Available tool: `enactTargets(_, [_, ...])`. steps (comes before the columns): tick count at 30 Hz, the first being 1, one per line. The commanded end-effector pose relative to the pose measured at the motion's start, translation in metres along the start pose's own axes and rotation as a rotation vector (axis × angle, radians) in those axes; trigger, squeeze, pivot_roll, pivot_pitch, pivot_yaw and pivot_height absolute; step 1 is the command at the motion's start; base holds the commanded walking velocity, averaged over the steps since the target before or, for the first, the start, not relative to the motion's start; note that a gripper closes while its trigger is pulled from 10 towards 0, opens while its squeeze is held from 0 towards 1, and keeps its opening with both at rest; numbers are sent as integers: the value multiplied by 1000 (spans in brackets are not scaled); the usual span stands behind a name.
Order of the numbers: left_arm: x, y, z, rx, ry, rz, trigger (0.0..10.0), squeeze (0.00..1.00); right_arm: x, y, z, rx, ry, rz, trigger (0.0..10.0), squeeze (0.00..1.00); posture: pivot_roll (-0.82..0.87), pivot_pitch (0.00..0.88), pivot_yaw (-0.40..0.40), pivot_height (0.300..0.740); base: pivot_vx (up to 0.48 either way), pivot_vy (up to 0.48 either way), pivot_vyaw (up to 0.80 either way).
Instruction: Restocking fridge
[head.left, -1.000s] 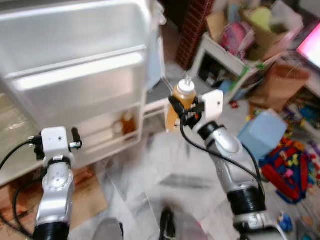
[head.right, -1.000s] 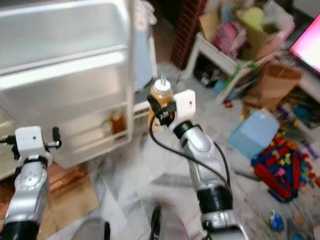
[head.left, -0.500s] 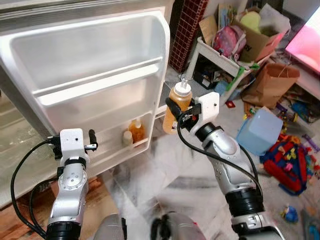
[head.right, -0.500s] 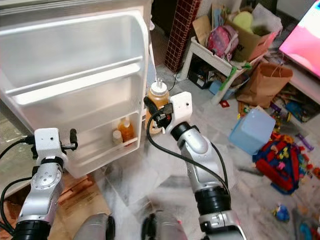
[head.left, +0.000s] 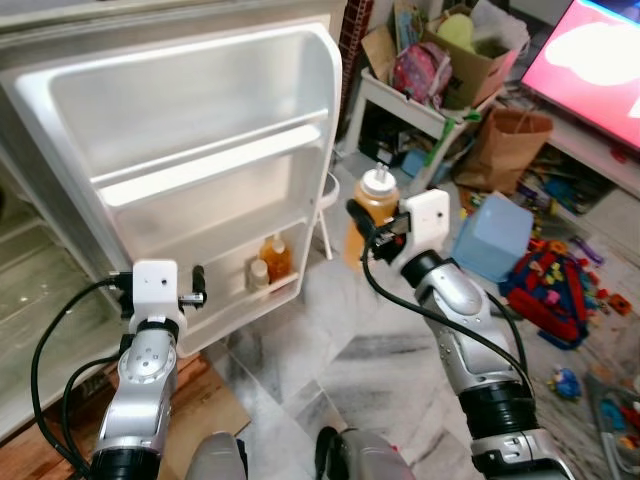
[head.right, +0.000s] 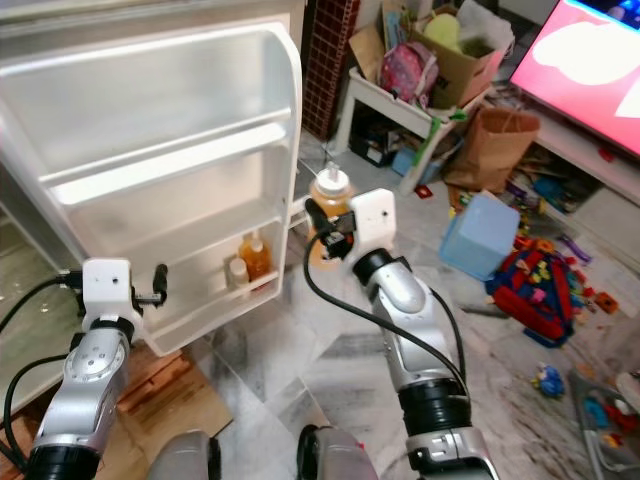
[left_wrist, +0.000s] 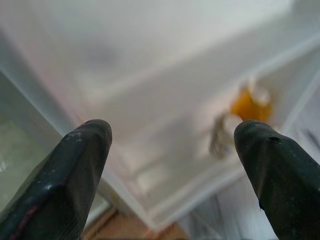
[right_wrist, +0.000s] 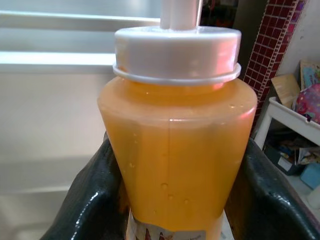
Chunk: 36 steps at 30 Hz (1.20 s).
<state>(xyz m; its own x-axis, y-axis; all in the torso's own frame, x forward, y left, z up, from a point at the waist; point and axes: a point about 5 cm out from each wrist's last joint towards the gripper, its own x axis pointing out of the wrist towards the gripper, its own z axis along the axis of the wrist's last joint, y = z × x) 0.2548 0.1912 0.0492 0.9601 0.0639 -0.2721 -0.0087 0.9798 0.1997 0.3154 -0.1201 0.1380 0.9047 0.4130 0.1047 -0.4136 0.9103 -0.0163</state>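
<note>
Since a second ago the right gripper (head.right: 335, 232), clamped on the orange sauce bottle (head.right: 328, 215), has drawn back from the fridge door (head.right: 150, 130) toward 3 o'clock, so carry it upright toward the bottom shelf (head.right: 215, 300) while the left gripper (left_wrist: 170, 165) hovers spread.

The fridge door's bottom shelf (head.left: 262, 300) holds two small bottles (head.left: 268, 265) (one orange).

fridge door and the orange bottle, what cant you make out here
- Orange bottle: its label is cut off by the right wrist view's edge, unreadable; right claw fingers cover its sides.
- Two small bottles on the fridge door bottom shelf: too small in the eye views, blurred in the left wrist view.
- Fridge interior: cut off by the eye views' left edge.
</note>
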Motion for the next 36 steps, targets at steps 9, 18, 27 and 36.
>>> enactTargets(9, [-39,-1,8,79,-65,-63,10000,0,0,-4,0,-2,-3,-20,10000,0,95,156,-87,740,0,0,0])
enactTargets(18, [-51,46,5,-62,-51,370,10000,0,6,5,4,-12,-25,37,10000,0,112,163,-102,740,0,0,551])
enactTargets(27, [-42,51,7,-80,-58,384,10000,0,11,5,9,-13,-44,72,10000,0,107,160,-98,740,0,0,800])
enactTargets(36, [-38,54,9,-90,-78,376,10000,0,13,9,11,8,-61,95,10000,0,107,157,-104,740,0,0,800])
